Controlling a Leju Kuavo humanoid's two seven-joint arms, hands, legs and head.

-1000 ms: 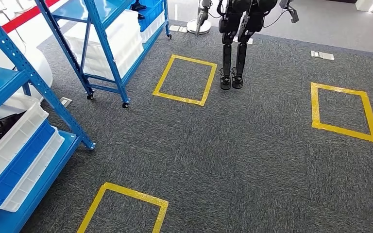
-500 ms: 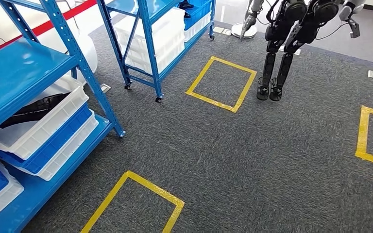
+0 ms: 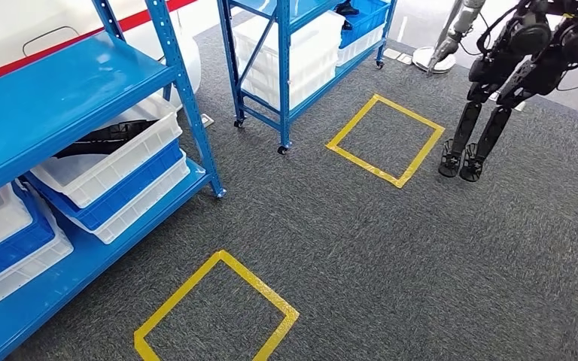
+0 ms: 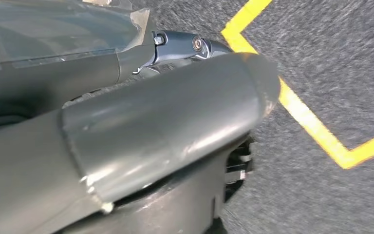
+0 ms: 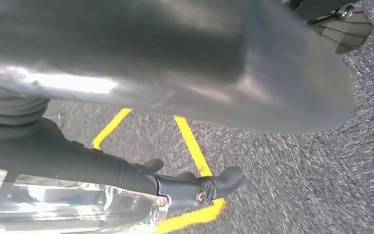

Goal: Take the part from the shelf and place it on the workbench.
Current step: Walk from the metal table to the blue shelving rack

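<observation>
Part, black and angular (image 3: 94,140), lies in the top white plastic crate (image 3: 132,154) on the lower level of the near blue steel shelf (image 3: 53,105), stacked over a blue crate (image 3: 120,192) and another white one. It reads as a dark moulded or stamped piece with thin ribs; detail is too small to tell. I judge it stiff and fairly light, perhaps awkwardly long, best taken along a sturdy edge near its middle rather than by a thin end. The left hand (image 4: 185,46) and right hand (image 5: 195,187) hang over grey carpet (image 3: 391,248) with yellow tape squares (image 3: 218,312); whether their fingers are spread or curled I cannot tell. Another dark legged robot (image 3: 512,83) stands well apart.
</observation>
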